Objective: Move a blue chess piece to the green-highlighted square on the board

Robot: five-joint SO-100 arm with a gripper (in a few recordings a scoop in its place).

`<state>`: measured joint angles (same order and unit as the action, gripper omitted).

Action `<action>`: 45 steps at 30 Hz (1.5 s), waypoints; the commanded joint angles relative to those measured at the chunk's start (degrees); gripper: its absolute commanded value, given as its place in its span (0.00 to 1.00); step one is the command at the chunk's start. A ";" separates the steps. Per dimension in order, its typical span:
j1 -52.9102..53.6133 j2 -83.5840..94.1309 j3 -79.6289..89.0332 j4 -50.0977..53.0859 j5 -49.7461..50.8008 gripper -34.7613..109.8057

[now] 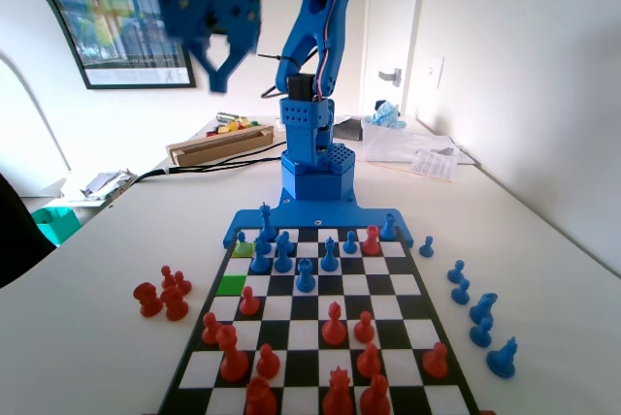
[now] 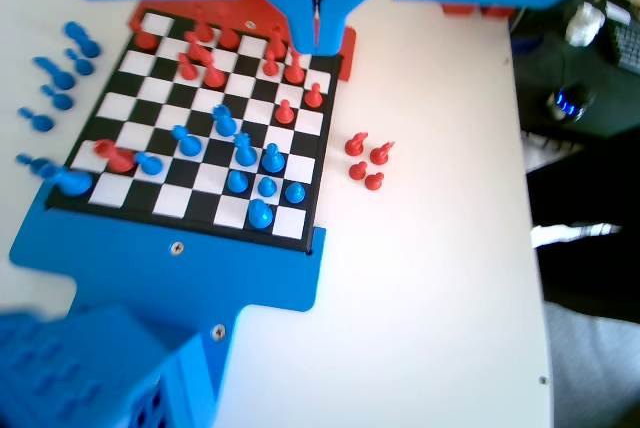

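Gripper (image 1: pixel 225 64), the blue arm's two-finger claw, hung high above the table in the fixed view, up at the picture's top left and well clear of every piece. Its two pointed jaws stood closed with nothing between them, though motion blur made this hard to judge; in the wrist view they met in a thin seam at the top edge.

Below lay the flat black-and-white chequered board (image 1: pixel 315 337) on its blue plastic base plate. The bright, saturated green-highlighted square (image 1: pixel 231 285) sat bare on the board's left edge in the fixed view, with a red pawn just beside it on the near right. A small blue plastic pawn with a round ball head (image 1: pixel 306 276) stood a few squares to the right of that green square, with taller blue pieces crowded just behind it.

The step in hand looked like the approach to a pick. To do it well, the arm should descend straight over the pawn's head with the jaws opened wide, staying clear of the taller pieces behind, and close low on the neck under the ball.
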<state>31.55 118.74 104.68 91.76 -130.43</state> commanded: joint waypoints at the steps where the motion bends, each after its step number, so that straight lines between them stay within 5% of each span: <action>1: 1.58 -6.50 -2.02 -5.54 2.99 0.25; 27: 0.53 -18.46 24.43 -42.80 16.96 0.25; 45: 3.25 -20.39 29.62 -50.27 16.70 0.29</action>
<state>33.49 97.56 133.95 42.36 -112.68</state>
